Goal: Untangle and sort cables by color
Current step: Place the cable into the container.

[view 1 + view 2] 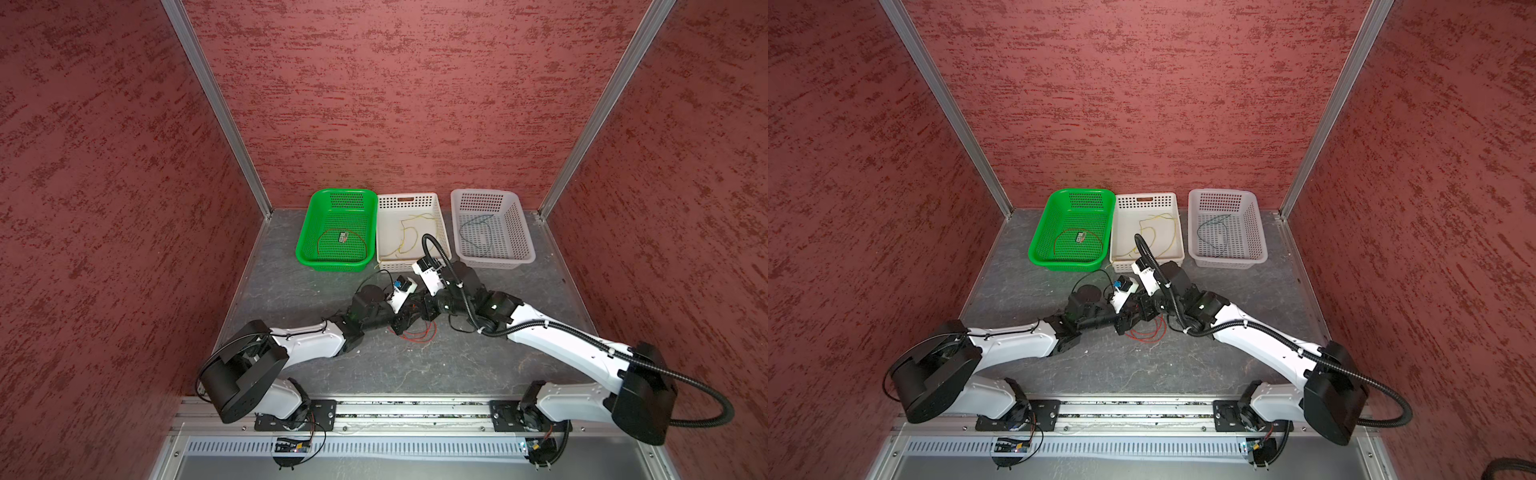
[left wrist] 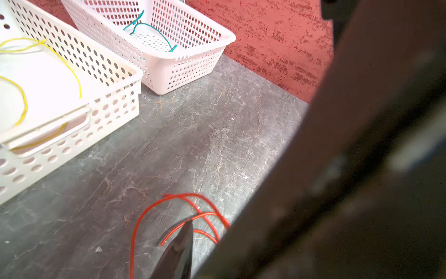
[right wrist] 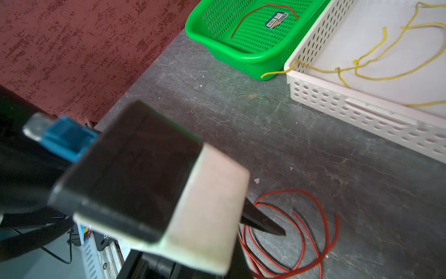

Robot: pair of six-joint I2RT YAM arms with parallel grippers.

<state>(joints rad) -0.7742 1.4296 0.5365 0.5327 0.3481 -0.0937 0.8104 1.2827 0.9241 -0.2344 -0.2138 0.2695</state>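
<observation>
Top views: I see the left arm (image 1: 307,345) and right arm (image 1: 557,336) bent in to mid-surface, wrists nearly touching above a loose red cable (image 1: 419,337) coiled on the surface (image 1: 291,299). The jaws are buried under the wrists here. At the back stand a green basket (image 1: 332,266) holding one red strand (image 1: 318,247), a middle white basket (image 1: 390,201) with yellow cables (image 1: 402,239), and a right white basket (image 1: 521,237) with a blue-green cable (image 1: 460,232). Left wrist: one dark finger tip (image 2: 185,234) of the left jaws hangs above the red loops. Nothing more of them shows, so I can't tell open or closed. Right wrist: the left arm's camera block (image 3: 149,174) fills the frame, and a black pointed tip (image 3: 265,223) hangs above the red coil. The right jaws are closed; on what, I can't tell. One yellow end (image 3: 268,75) hangs over the middle basket's corner.
</observation>
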